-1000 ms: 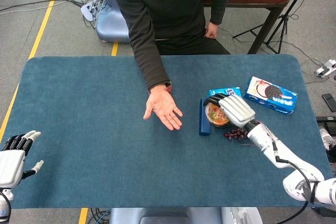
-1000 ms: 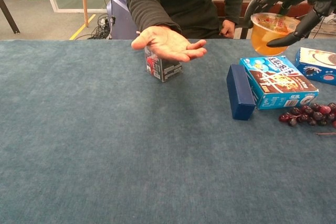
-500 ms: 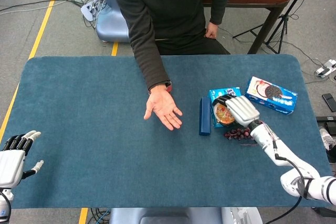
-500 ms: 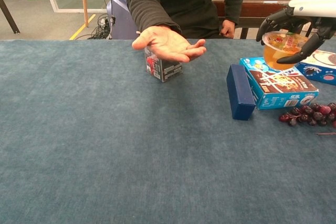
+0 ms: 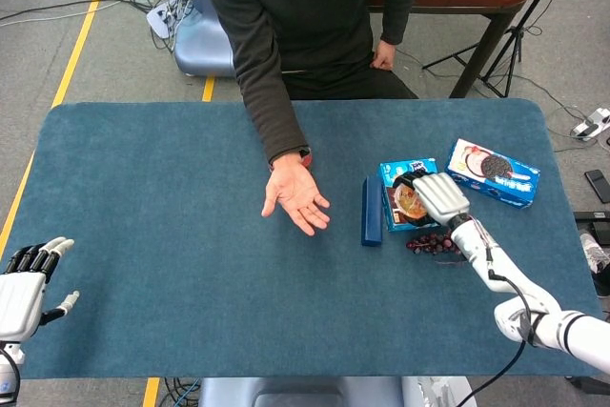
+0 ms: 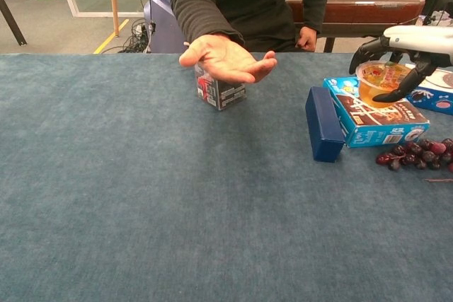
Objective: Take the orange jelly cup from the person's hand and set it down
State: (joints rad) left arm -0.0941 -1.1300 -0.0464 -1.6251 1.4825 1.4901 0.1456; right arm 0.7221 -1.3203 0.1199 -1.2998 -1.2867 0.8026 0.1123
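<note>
My right hand (image 5: 437,197) (image 6: 407,51) holds the orange jelly cup (image 6: 379,83) (image 5: 410,203) from the right side, its fingers curled around the rim. The cup hangs low over the light blue snack box (image 6: 375,111) (image 5: 402,174), close to its top; whether it touches is unclear. The person's hand (image 5: 297,199) (image 6: 228,58) stays palm up and empty over the table middle. My left hand (image 5: 27,285) is open at the table's near left edge, seen only in the head view.
A dark blue box (image 6: 323,132) (image 5: 371,211) stands left of the snack box. Dark grapes (image 6: 417,152) (image 5: 434,243) lie to the front right. A cookie pack (image 5: 492,172) (image 6: 429,90) sits at the far right. A small carton (image 6: 218,90) stands under the person's palm.
My right hand has carried the jelly cup down and slightly right, from well above the boxes to just over the light blue snack box. The person's hand and my left hand stayed still.
</note>
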